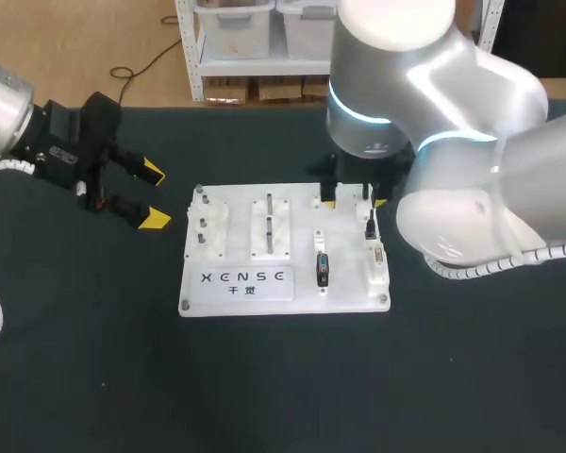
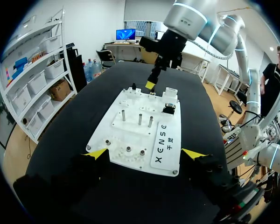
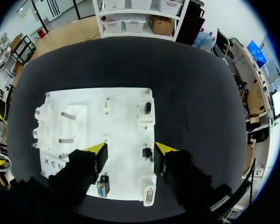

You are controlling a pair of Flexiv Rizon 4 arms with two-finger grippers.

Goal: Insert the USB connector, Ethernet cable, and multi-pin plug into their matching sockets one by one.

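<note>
A white socket board lies in the middle of the black table. On its right half sit a dark multi-pin plug, a small black connector and a white connector. My right gripper hangs over the board's far right part, open, with nothing between its fingers. In the right wrist view, the right gripper shows bare board under it, and the black connector sits close to one finger. My left gripper stands open to the left of the board, holding nothing, with the board ahead of it.
Several metal pegs and three upright posts stand on the board's left half. A recessed socket lies ahead of the right gripper. Bare black table surrounds the board on all sides.
</note>
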